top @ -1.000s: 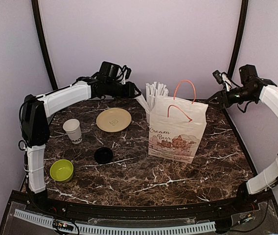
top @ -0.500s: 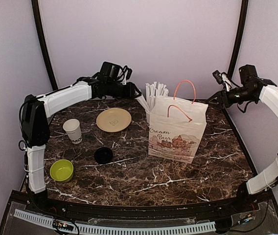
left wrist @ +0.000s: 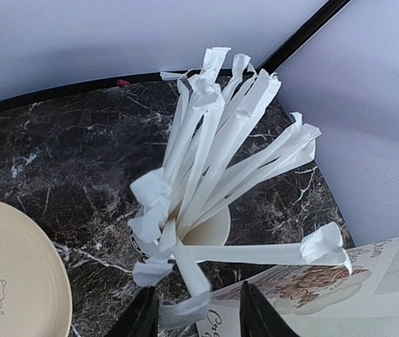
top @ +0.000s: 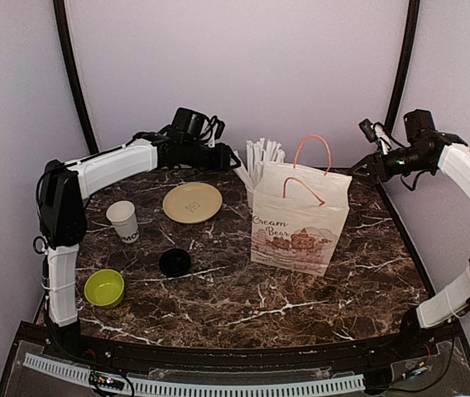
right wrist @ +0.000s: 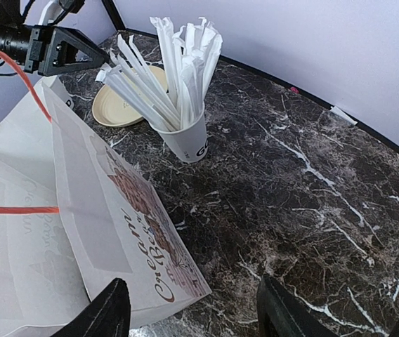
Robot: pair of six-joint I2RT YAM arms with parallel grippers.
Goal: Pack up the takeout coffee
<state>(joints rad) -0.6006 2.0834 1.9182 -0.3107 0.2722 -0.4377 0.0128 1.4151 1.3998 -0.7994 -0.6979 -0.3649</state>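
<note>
Seen from above: dark marble surface (top: 243, 306), with a white paper bag (top: 301, 219) upright at centre, orange handles up. Just beyond the bag's far left corner, a white cup of wrapped straws (left wrist: 210, 228). Further left, a tan plate (top: 192, 202), a lidless white cup (top: 123, 221), a loose black lid (top: 175, 262) and, nearest, a green bowl (top: 104, 287).

No lidded takeout coffee in sight anywhere on the surface. Possibly inside the bag, but impossible to tell from these views.

Left claw (left wrist: 198, 316) stretched to the far middle, poised right at the straws. Released, fingers parted around a few bent wrapper ends without pinching them. Right claw (right wrist: 196, 309) at the far right, near the bag's far corner, likewise released and holding nothing.

Likely step: fetching a straw to go with the bag. Called for next, probably: settling on a single straw, clenching gently, lifting clear of the bunch, then carrying across to the bag's mouth.
</note>
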